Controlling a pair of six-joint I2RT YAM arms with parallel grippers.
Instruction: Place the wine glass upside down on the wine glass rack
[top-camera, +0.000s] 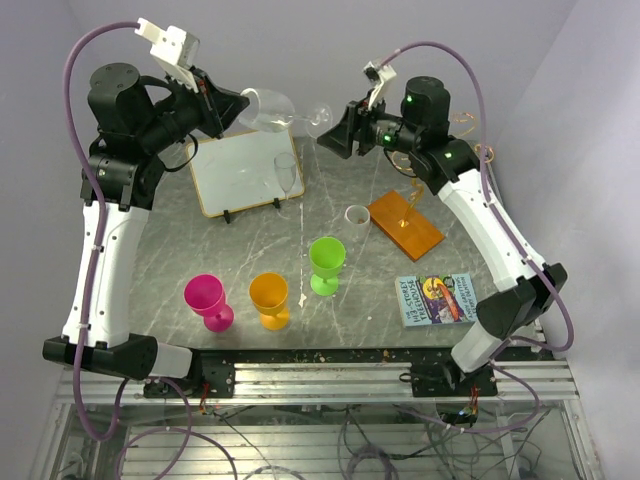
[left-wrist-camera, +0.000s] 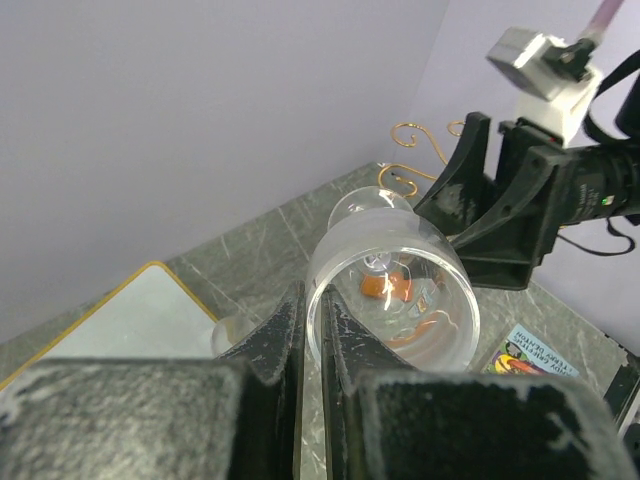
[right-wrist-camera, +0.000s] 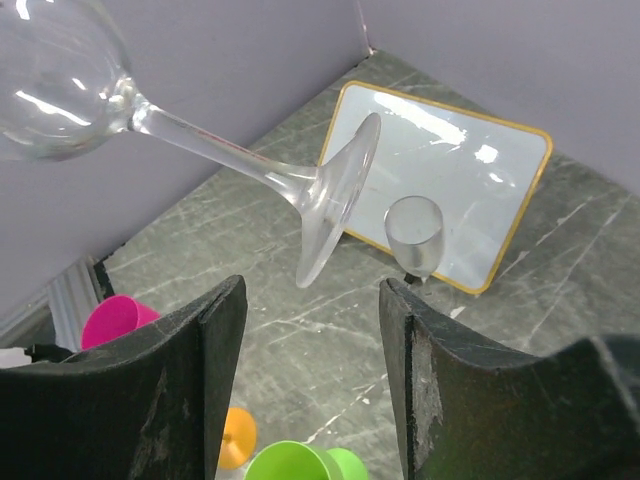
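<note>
The clear wine glass (top-camera: 272, 110) hangs on its side in the air above the back of the table. My left gripper (top-camera: 232, 108) is shut on its rim; the left wrist view shows the fingers (left-wrist-camera: 280, 335) pinching the bowl's edge (left-wrist-camera: 390, 270). Its foot (top-camera: 318, 121) points at my right gripper (top-camera: 335, 135), which is open and empty. In the right wrist view the foot (right-wrist-camera: 335, 200) sits just beyond the open fingers (right-wrist-camera: 205, 340). The rack's orange base (top-camera: 415, 232) lies at the right, and its gold curls (top-camera: 462, 121) are partly hidden behind the right arm.
A white board (top-camera: 240, 170) stands on an easel at the back left with a second clear glass (top-camera: 287, 175) before it. Pink (top-camera: 208, 298), orange (top-camera: 270, 298) and green (top-camera: 326, 262) goblets stand in front. A clear cup (top-camera: 357, 214) and a book (top-camera: 435, 298) lie at the right.
</note>
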